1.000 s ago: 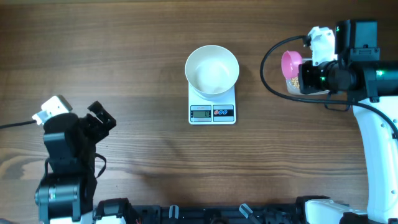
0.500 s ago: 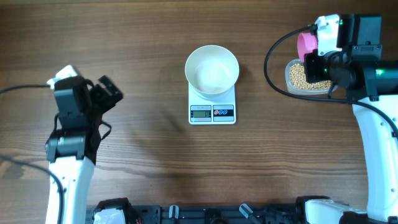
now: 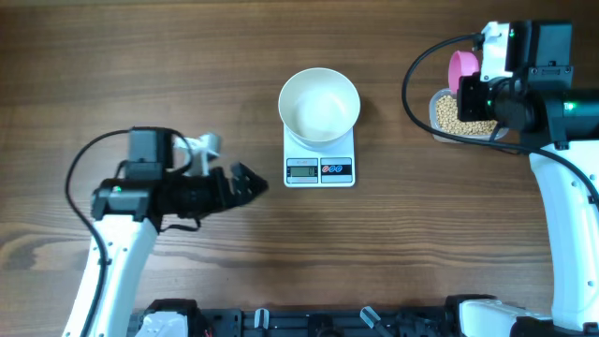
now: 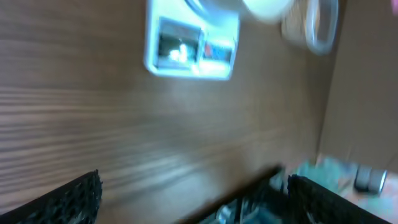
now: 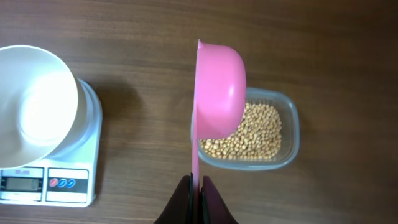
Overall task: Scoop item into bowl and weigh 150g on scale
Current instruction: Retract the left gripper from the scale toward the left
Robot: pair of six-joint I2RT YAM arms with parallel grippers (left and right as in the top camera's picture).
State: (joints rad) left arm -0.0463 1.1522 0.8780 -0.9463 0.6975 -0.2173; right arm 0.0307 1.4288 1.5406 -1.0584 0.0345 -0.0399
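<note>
Three coloured buttons (image 5: 61, 183), scale (image 5: 87, 155) display (image 5: 18, 183) unreadable, bowl (image 5: 34, 99) atop

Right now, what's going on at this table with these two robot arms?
The right gripper is shut on the handle of a pink scoop, held above a clear container of beans. The white bowl sits empty on the scale, so no beans have been moved over yet. The left gripper hangs open above the table left of the scale, holding nothing.
</note>
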